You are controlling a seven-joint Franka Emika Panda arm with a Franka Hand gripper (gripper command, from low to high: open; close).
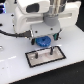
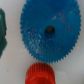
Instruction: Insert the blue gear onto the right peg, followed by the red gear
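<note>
The blue gear (image 2: 49, 32) lies flat on the white table and fills most of the wrist view, its centre hole showing. In the exterior view the blue gear (image 1: 44, 41) lies just behind the plate. The red gear (image 2: 41, 74) lies right beside it, apart from it. My gripper (image 1: 46, 35) hangs directly above the blue gear and holds nothing. One of its fingers shows at the left edge of the wrist view, and in the exterior view they are open. The right peg (image 1: 51, 49) stands on the light black-bordered plate (image 1: 59, 56).
The plate's other post (image 1: 36, 56) stands toward the exterior view's left. A dark teal gripper finger shows close beside the blue gear. The white arm (image 1: 35, 15) fills the upper part of the exterior view.
</note>
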